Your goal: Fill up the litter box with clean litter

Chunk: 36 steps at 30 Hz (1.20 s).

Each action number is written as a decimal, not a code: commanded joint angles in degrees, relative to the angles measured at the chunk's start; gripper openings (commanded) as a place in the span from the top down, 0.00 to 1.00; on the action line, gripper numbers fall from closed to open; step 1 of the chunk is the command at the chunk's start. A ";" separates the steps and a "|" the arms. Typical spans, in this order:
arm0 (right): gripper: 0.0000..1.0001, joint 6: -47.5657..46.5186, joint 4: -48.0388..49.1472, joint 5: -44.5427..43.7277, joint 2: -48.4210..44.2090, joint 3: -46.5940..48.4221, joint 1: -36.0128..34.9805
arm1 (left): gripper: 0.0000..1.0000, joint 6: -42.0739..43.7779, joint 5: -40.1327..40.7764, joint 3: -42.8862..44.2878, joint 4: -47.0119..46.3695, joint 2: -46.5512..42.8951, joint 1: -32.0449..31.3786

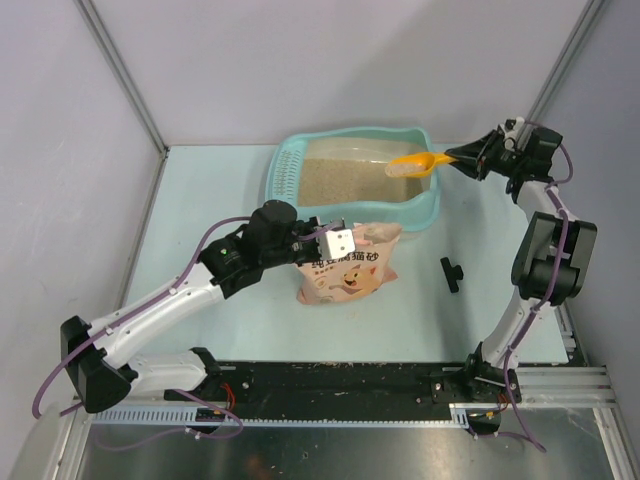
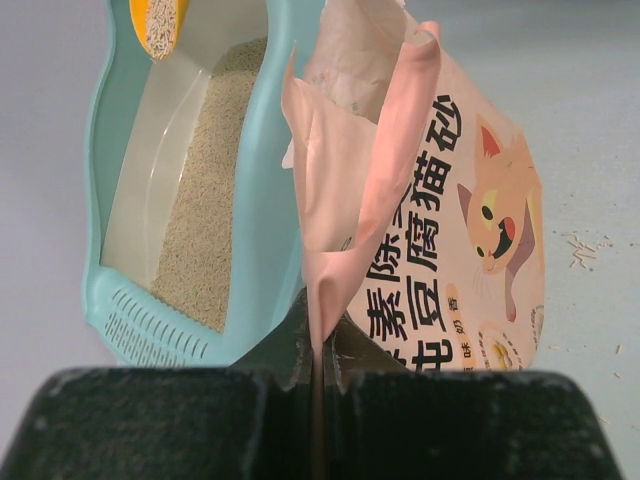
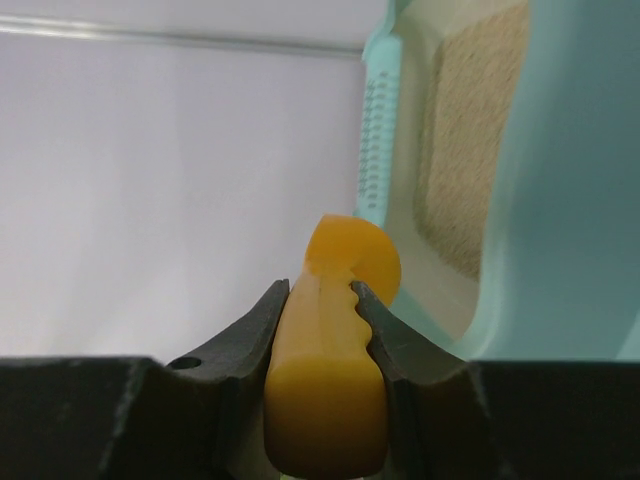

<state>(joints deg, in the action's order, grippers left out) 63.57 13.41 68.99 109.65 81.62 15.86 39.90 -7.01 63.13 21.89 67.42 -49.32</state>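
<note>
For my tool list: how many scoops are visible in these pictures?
1. The orange scoop, loaded with litter, is in the right gripper above the litter box, near its right end. The bag might hide another.

The pink bag [image 2: 440,230] carries large black Chinese characters reading 豆腐猫砂

litter box [image 1: 424,200]: light teal walls, cream-white inside, slotted grid pattern at the end toward the worktop's left edge. clean litter [image 1: 350,180]: beige, finely speckled. scoop [image 1: 420,162]: orange-yellow. bag [image 1: 350,270]: pale pink, black Chinese characters, peach cartoon cat with yellow eyes. worktop [image 1: 200,200]: pale mint. small part [image 1: 451,272] toward the right edge: black. left gripper [image 2: 318,345] and right gripper [image 3: 320,300]: black fingers.
</note>
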 commanded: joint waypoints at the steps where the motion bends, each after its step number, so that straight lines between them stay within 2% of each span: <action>1: 1.00 -8.28 -4.25 -8.32 1.53 7.83 0.14 | 1.00 0.53 1.82 4.80 -7.56 -0.80 0.19; 11: 1.00 -13.55 -9.10 -26.53 -0.48 10.49 -2.32 | 1.00 0.70 1.73 4.19 -6.16 -1.85 0.19; 17: 1.00 -15.84 -15.23 -38.82 -2.59 12.06 -9.69 | 1.00 1.58 1.29 2.70 -6.16 -3.52 0.19; 20: 1.00 -19.00 -16.57 -45.68 -2.95 13.90 -14.18 | 1.00 2.28 0.94 1.56 -6.16 -4.74 0.19; 22: 1.00 -24.00 -21.83 -51.92 -2.60 17.94 -18.38 | 1.00 2.55 0.15 0.41 -6.16 -5.36 0.10; 25: 1.00 -28.14 -21.93 -53.61 -4.09 18.31 -21.56 | 1.00 2.73 -0.90 -0.82 -6.16 -6.59 0.10; 28: 1.00 -27.98 -22.11 -50.98 -6.63 16.47 -21.92 | 1.00 2.90 -1.78 -1.96 -6.16 -7.48 0.10; 33: 1.00 -31.48 -27.02 -47.99 -12.78 12.16 -19.82 | 1.00 2.99 -3.45 -2.84 -6.16 -8.27 0.10; 36: 1.00 -38.41 -29.93 -46.06 -16.03 11.28 -17.88 | 1.00 3.08 -3.72 -3.28 -6.16 -8.62 0.10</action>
<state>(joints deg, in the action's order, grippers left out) 33.58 -13.45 21.08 99.70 93.36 -4.54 41.15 -9.30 59.27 21.96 62.15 -49.34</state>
